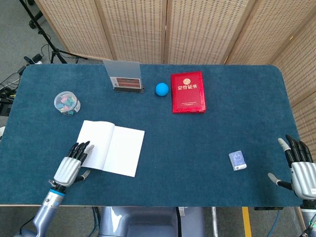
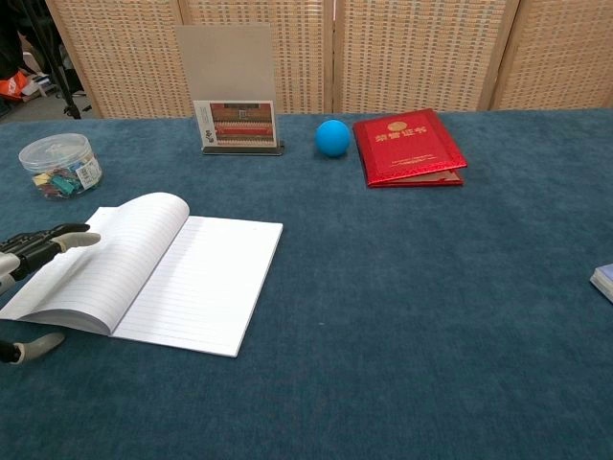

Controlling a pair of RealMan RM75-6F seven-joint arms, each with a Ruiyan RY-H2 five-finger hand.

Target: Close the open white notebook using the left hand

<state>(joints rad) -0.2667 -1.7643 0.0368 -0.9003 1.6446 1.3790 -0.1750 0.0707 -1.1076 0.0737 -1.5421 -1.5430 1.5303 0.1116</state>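
Observation:
The white notebook (image 1: 111,147) (image 2: 153,271) lies open on the blue table, lined pages up, its left page bulging upward. My left hand (image 1: 73,165) (image 2: 34,259) is at the notebook's left front corner, fingers apart and stretched over the left page's edge, thumb (image 2: 36,346) low beside the page stack. It holds nothing. My right hand (image 1: 298,167) hovers open near the table's right front edge, far from the notebook; the chest view does not show it.
A clear tub of clips (image 1: 66,102) (image 2: 61,165) stands behind the notebook's left side. At the back are a card stand (image 1: 125,78), a blue ball (image 1: 162,89) and a red certificate book (image 1: 187,92). A small blue-white card (image 1: 237,160) lies right of centre.

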